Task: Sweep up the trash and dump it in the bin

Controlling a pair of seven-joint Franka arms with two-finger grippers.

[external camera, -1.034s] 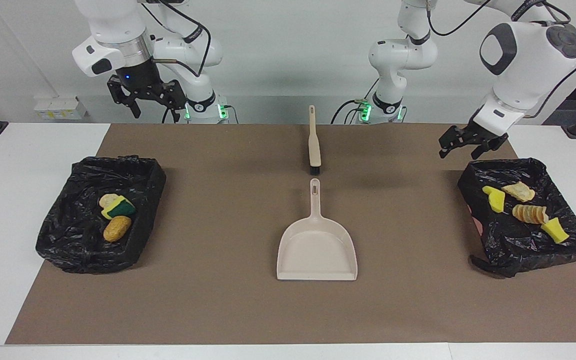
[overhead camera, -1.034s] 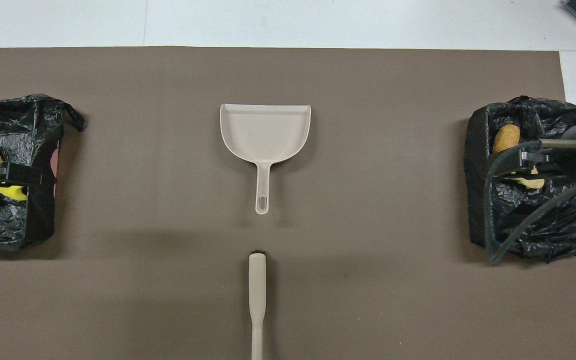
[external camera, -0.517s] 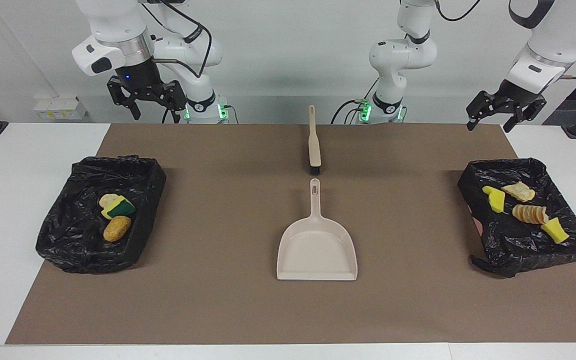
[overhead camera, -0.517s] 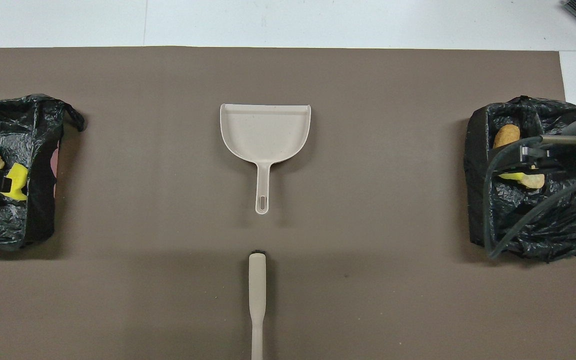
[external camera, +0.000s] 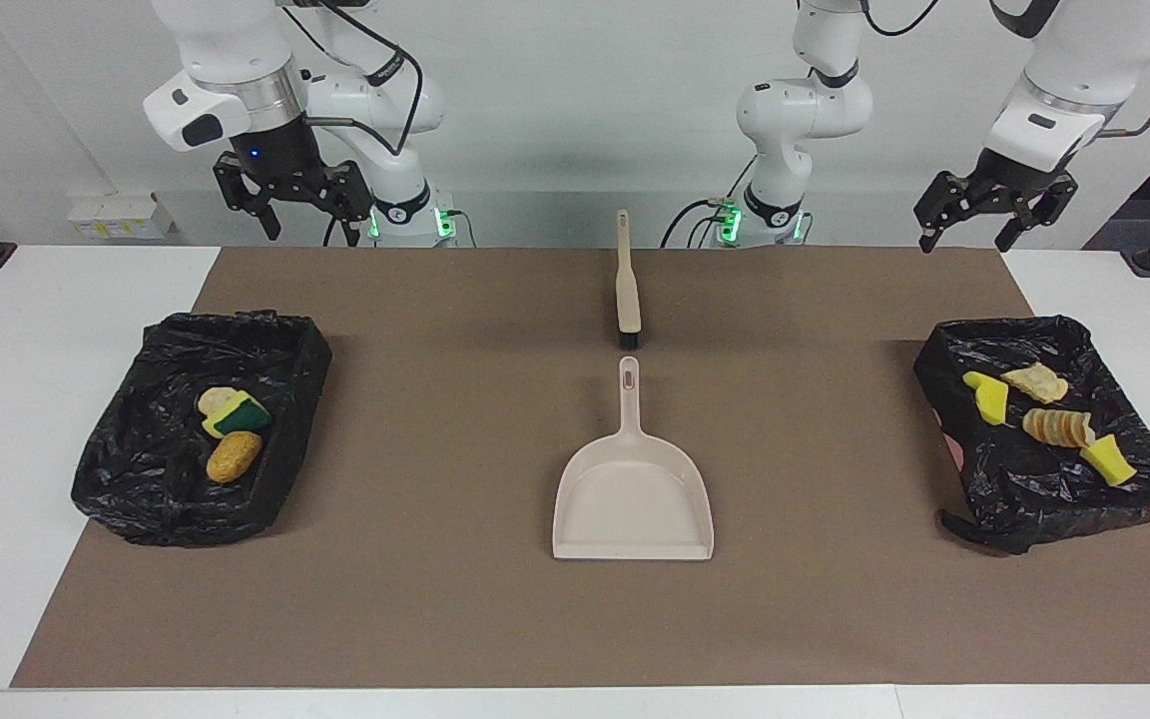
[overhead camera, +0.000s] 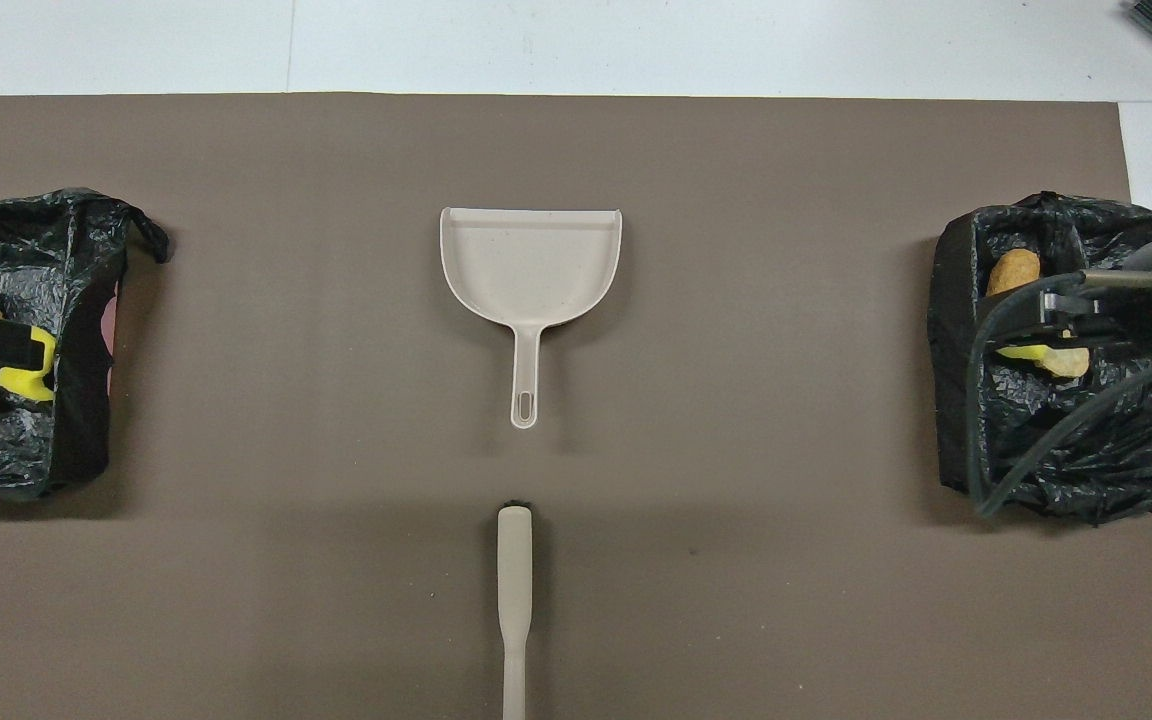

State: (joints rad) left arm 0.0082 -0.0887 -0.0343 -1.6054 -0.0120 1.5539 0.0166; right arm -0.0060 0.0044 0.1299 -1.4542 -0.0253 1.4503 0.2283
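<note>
The brown mat (external camera: 455, 619) is swept bare: all the trash (external camera: 1044, 411) lies in the two bag-lined bins (external camera: 151, 499), so the dustpan (external camera: 632, 504) and brush (external camera: 627, 290) lie idle mid-table; left gripper (external camera: 992, 212) and right gripper (external camera: 292, 200) hang spread and empty over the robots' edge

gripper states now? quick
Left gripper: open, empty, raised near its bin.
Right gripper: open, empty, raised near its base.

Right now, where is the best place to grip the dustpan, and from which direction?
Grip the dustpan by its narrow handle, which lies flat and points toward the robots at the brush. Coming from above is probably best, fingers across the handle; the wide pan looks too broad.
</note>
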